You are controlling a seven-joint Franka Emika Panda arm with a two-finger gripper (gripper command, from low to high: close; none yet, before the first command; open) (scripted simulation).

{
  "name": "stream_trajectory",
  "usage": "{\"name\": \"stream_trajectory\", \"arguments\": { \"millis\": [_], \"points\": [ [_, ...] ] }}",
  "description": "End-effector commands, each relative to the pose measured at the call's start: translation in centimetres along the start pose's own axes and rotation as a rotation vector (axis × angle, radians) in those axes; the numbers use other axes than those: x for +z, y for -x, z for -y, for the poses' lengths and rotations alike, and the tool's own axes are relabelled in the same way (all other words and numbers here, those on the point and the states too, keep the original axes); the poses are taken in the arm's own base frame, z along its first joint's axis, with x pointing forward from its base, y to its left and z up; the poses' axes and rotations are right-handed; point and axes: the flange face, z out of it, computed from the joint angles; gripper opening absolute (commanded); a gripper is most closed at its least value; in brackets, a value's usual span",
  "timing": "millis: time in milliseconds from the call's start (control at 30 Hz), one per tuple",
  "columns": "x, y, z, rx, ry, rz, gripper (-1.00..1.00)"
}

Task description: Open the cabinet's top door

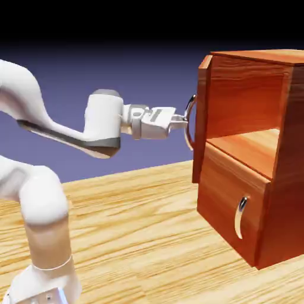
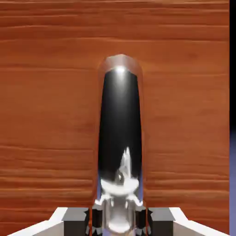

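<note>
Exterior view: the top door (image 1: 203,119) of the cabinet (image 1: 279,172) is swung partly open, its handle (image 1: 189,122) clamped in the gripper (image 1: 181,122) jaws. Further pulling leftward along the door's arc is judged necessary.

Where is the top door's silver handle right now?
In the exterior view the handle sits on the top door, swung open at the cabinet front's left edge, with the pincer shut on it; the hand view shows it centred.
</note>
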Motion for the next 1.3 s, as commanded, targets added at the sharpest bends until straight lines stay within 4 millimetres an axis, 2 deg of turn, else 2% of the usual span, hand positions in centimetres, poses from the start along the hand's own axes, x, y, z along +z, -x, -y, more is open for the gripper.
{"name": "stream_trajectory", "arguments": {
  "millis": [0,233,567,1000,1267],
  "points": [
    [-0.1,0.0,0.0,0.005,0.003,-0.003,-1.00],
    [-2.1,0.8,0.8,0.006,0.051,-0.051,-1.00],
    [-7.2,3.4,3.4,0.006,0.186,-0.185,-1.00],
    [-14.4,9.6,9.7,0.005,0.430,-0.427,-1.00],
    [-17.0,13.9,14.0,0.005,0.574,-0.571,-1.00]
  ]
}}
